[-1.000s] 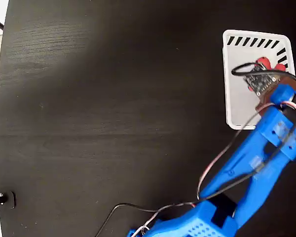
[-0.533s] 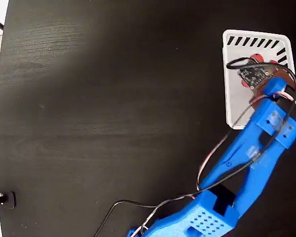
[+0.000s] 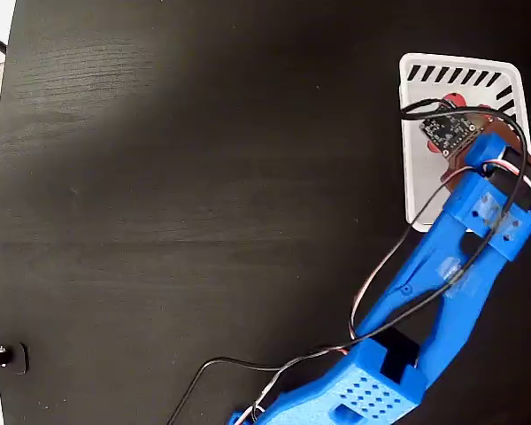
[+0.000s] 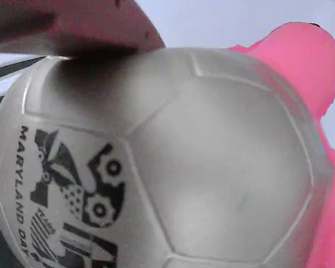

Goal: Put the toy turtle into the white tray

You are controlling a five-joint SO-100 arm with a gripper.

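Tan-shelled, red-footed turtle (image 4: 173, 162) sits inside the white slotted tray (image 3: 418, 177), toward its twelve o'clock end.

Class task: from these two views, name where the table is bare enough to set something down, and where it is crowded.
The dark table is bare across the fixed view's left and middle, from the white tray to the left edge. Crowded: the upper right, where the gripper and turtle sit over the tray, and the lower right with the blue arm and its cables.

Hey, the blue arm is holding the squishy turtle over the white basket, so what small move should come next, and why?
Probably open the gripper. The beige-shelled, pink-footed toy turtle fills the wrist view, a brown finger against its shell, and the fixed view shows it over the white slotted plastic tray.
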